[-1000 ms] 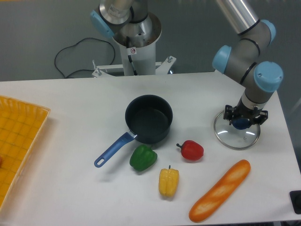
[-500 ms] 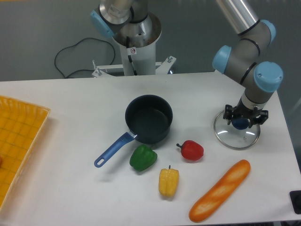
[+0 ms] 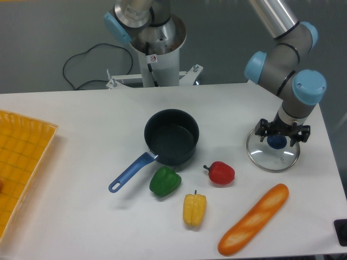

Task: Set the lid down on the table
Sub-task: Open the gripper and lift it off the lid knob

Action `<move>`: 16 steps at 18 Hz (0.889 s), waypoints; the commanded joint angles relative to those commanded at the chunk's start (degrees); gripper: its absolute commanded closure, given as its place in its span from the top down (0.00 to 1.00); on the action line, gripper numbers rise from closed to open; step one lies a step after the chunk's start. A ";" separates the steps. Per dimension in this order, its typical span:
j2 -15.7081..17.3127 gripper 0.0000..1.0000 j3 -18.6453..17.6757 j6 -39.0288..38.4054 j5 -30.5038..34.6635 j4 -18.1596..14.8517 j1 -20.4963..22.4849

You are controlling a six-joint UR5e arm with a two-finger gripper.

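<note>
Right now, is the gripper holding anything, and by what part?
Nothing. The gripper is open, its fingers spread either side of the lid's knob; the lid lies on the table.

Your round clear glass lid (image 3: 272, 154) with the dark blue knob lies flat on the white tabletop (image 3: 81, 124), right of the dark blue saucepan (image 3: 171, 136).
You see the black two-finger gripper (image 3: 278, 134) over the knob, fingers spread on either side; red pepper (image 3: 220, 173), green pepper (image 3: 165, 181), yellow pepper (image 3: 194, 209) and baguette (image 3: 253, 219) sit below the saucepan.
</note>
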 joint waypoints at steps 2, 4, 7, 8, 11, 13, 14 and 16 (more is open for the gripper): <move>0.18 1.00 0.00 0.09 0.09 0.00 -0.09; 0.35 1.00 0.17 0.09 0.09 0.09 -0.17; 0.79 1.00 1.49 0.18 2.88 0.09 -0.44; 0.79 1.00 2.19 0.44 3.94 0.09 -0.70; 0.35 1.00 4.30 5.25 4.13 0.09 -1.84; 0.35 1.00 5.09 11.92 4.13 0.00 -1.93; 0.35 1.00 5.45 14.65 4.04 -0.09 -2.02; 0.18 1.00 6.23 16.78 3.52 -0.09 -2.02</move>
